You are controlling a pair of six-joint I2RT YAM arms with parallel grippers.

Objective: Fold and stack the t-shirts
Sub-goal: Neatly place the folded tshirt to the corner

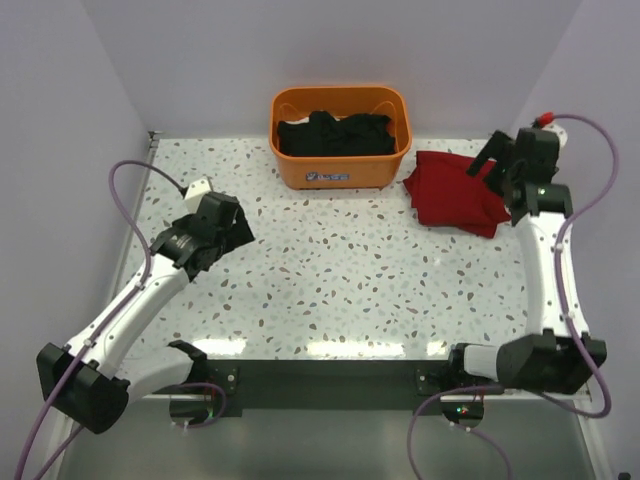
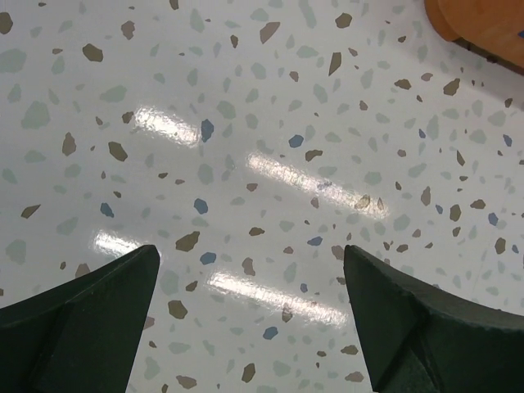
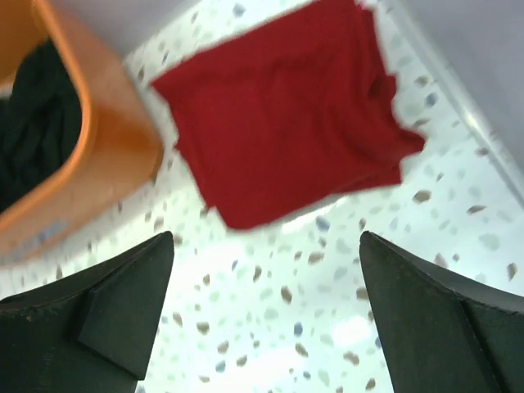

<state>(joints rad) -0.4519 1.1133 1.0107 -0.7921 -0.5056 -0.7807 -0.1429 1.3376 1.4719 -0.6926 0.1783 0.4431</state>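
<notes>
A folded dark-red t-shirt (image 1: 452,192) lies on the table at the back right, just right of the orange basket (image 1: 340,170). In the right wrist view the shirt (image 3: 286,115) is a rough rectangle ahead of the fingers. My right gripper (image 1: 487,160) is open and empty, raised over the shirt's right side; the right wrist view (image 3: 266,270) shows bare table between its fingers. My left gripper (image 1: 228,225) is open and empty above the left part of the table; the left wrist view (image 2: 250,286) shows only tabletop between its fingers.
The orange basket holds dark, nearly black cloth (image 1: 335,133), also seen in the right wrist view (image 3: 37,123). The basket's corner (image 2: 483,29) shows in the left wrist view. White walls enclose the speckled table (image 1: 340,280) on three sides.
</notes>
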